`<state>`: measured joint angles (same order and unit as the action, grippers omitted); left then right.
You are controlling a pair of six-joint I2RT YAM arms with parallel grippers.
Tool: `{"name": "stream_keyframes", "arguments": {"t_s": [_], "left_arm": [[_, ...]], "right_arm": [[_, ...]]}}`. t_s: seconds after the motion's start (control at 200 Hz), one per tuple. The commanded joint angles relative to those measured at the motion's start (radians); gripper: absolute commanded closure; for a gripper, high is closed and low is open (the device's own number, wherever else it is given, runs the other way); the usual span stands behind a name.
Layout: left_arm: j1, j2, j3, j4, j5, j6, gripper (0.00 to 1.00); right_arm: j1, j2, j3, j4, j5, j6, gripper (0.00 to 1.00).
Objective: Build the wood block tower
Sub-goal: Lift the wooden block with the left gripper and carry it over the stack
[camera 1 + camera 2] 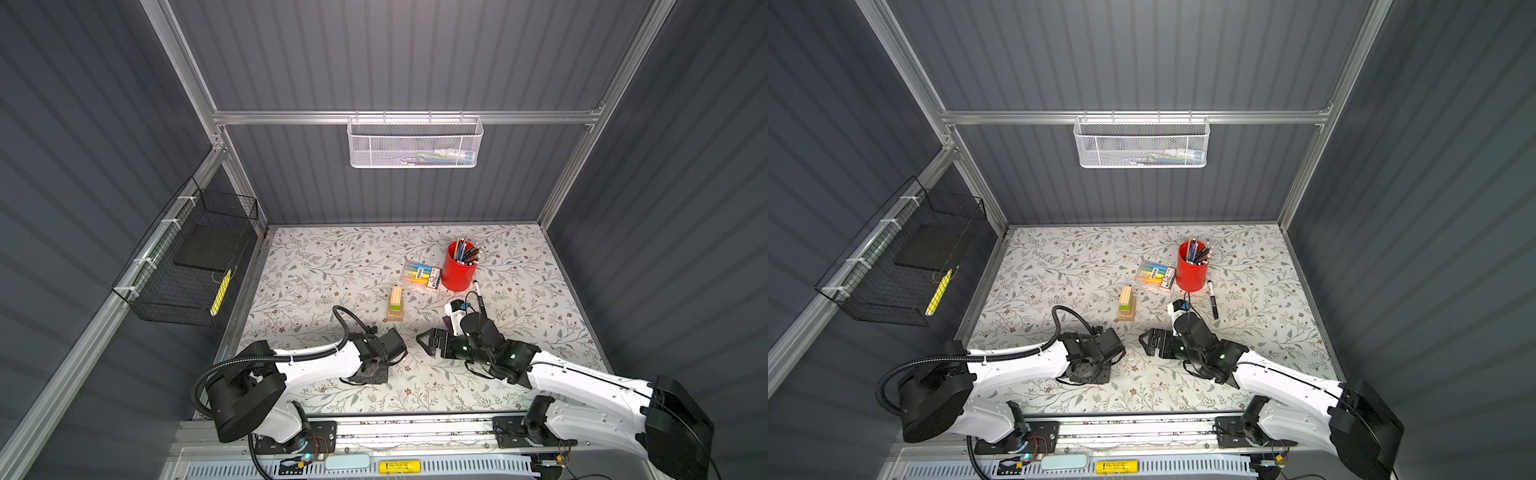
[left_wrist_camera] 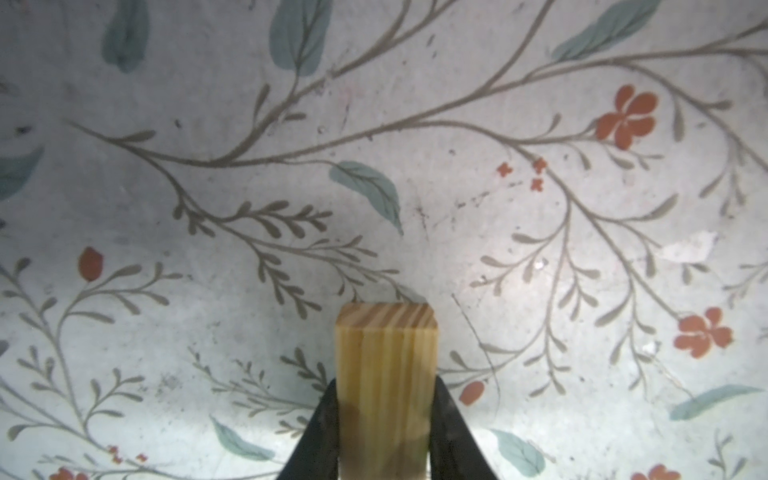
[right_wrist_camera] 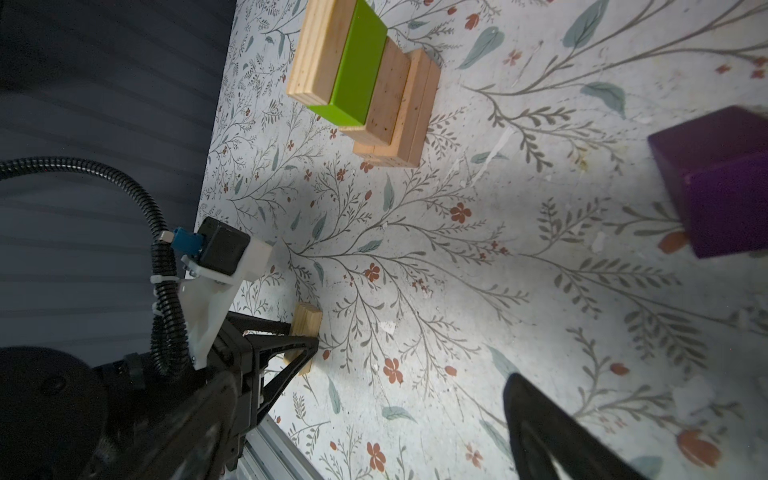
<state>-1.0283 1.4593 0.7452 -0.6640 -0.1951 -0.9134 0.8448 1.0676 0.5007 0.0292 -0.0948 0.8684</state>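
Left gripper (image 2: 386, 384) is clamped narrow on a tan block (image 3: 308, 318), fingers (image 2: 322, 419) flat vs. both sides. Block seems to sit on the bench (image 2: 498, 232), not yet lifted.

Right gripper (image 1: 428, 345) gapes wide w/ nothing in it, purple block (image 3: 723, 178) loose near it.

Tower (image 1: 396, 305) stands mid-bench, apart from both grippers: tan layers, green block (image 3: 359, 70), one tan on top.

Step, I reckon: pick-up of the nxt tan piece. Nxt move needs a straight lift, a carry over, then a soft, square set-down on top w/o nudging the stack.
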Motion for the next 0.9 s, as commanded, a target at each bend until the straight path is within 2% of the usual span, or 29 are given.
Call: {"name": "stream_keyframes", "arguments": {"t_s": [0.0, 0.205, 0.425, 0.655, 0.735, 0.896], "left_arm": [[-0.001, -0.034, 0.023, -0.094, -0.027, -0.004, 0.78], [-0.001, -0.122, 0.119, -0.204, -0.058, -0.003, 0.8], [-0.001, -0.118, 0.362, -0.344, -0.109, 0.023, 0.81], [0.011, 0.012, 0.654, -0.416, -0.175, 0.122, 0.81], [0.047, 0.081, 0.765, -0.426, -0.162, 0.166, 0.81], [0.148, 0.198, 0.882, -0.374, -0.095, 0.246, 0.82]], "right_arm": [[-0.015, -0.027, 0.011, -0.021, -0.014, -0.006, 0.01], [-0.053, -0.075, 0.034, -0.093, -0.027, -0.034, 0.01], [-0.121, -0.131, 0.063, -0.168, -0.065, -0.041, 0.01], [-0.177, -0.146, 0.127, -0.261, -0.069, -0.068, 0.01], [-0.197, -0.146, 0.139, -0.274, -0.079, -0.068, 0.01], [-0.223, -0.14, 0.148, -0.276, -0.089, -0.065, 0.01]]}}
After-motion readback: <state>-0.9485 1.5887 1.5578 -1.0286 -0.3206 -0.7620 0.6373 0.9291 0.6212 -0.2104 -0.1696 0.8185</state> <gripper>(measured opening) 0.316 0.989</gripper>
